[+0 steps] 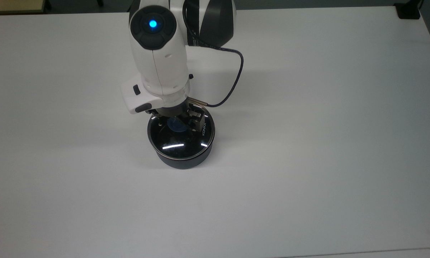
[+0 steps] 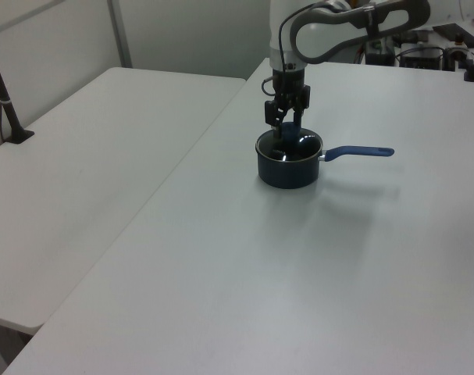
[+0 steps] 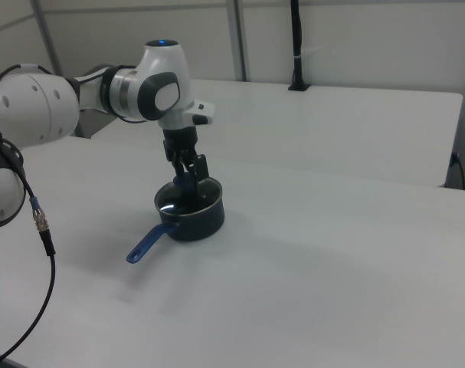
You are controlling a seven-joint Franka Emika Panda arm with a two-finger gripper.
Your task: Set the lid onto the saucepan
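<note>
Just "KONKA" readable, printed on the glass lid [image 1: 180, 138], right beside the pincer [image 1: 182, 123] in the top view.

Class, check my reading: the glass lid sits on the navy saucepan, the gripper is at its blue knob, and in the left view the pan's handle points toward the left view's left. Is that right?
One detail is wrong. In the left view the handle points toward the left view's right, not its left. The rest stands: the lid sits on the saucepan, with the gripper at its blue knob.

Glass lid [image 1: 180, 138] flat on navy saucepan [image 2: 286, 169], blue handle [image 2: 360, 152] outstretched
</note>
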